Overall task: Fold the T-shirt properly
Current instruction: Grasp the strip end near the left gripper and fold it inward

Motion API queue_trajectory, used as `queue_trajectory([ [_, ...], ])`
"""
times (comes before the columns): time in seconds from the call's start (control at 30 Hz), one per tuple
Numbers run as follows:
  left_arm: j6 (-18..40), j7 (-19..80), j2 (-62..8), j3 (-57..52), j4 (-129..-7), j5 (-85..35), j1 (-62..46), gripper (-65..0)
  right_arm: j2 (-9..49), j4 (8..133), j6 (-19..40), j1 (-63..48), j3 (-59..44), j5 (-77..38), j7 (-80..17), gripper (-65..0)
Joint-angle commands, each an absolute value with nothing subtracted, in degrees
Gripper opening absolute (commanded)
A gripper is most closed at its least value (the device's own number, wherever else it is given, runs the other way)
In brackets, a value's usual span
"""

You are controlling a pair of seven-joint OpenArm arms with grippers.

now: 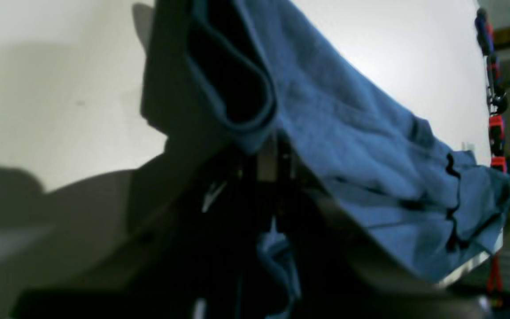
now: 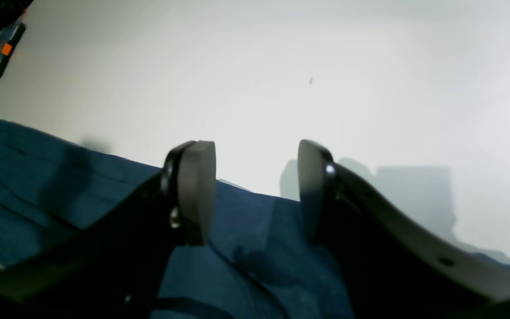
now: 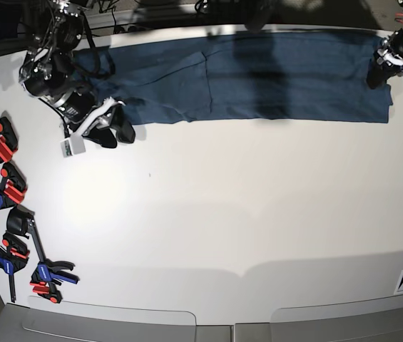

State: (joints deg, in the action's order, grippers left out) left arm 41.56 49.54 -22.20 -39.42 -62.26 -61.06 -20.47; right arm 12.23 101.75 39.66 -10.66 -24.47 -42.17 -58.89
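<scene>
The T-shirt [image 3: 258, 78] lay as a long, flattened band of soft, wrinkled navy cotton along the far edge of the white surface [image 3: 222, 214], with creases and an overlapping fold left of its middle. In the base view its lower hem ran nearly straight, and everything nearer than that hem was smooth, matte and bare across a wide stretch.

The right pincer [image 2: 255, 190] hovered over the garment's end on the base view's left, its two dark, rounded pads [image 2: 197, 190] spread apart with nothing between them; blue cloth showed beneath them. The left pincer [image 3: 381, 68] sat at the opposite end, clenched on the T-shirt, whose fabric draped in a rolled, doubled lip in the left wrist view.

Red-and-blue clamps [image 3: 5, 189] lay scattered along the surface's left margin, well apart from the shirt.
</scene>
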Motion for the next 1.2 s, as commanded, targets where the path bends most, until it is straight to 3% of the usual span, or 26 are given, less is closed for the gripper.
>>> queue_trajectory([
  [0.0, 40.0, 50.26, -22.41, -39.29, -62.33, -60.12, -21.12, -65.0, 12.86, 102.91, 40.0, -10.15, -24.73, -43.62, -57.23, -37.3],
  [0.17, 40.0, 49.6, -22.41, -39.29, -66.76, -60.1, -21.3, -65.0, 12.86, 102.91, 40.0, -10.15, -26.2, -43.4, -57.23, -37.3],
  [0.37, 40.0, 49.67, -21.34, -39.29, -81.12, -62.52, -25.98, -65.0, 12.91, 102.91, 40.0, -10.15, -34.41, -43.42, -57.23, -37.3],
  [0.67, 40.0, 56.64, -11.35, -38.39, -98.54, -72.1, -30.15, -65.0, 14.37, 102.89, 39.77, -10.2, -46.7, -43.44, -57.28, -37.3],
  [1.17, 40.0, 55.27, -6.31, -6.83, -100.07, -62.72, -21.69, -65.0, 17.12, 102.89, 39.53, -10.17, -46.81, -43.44, -57.45, -37.3],
])
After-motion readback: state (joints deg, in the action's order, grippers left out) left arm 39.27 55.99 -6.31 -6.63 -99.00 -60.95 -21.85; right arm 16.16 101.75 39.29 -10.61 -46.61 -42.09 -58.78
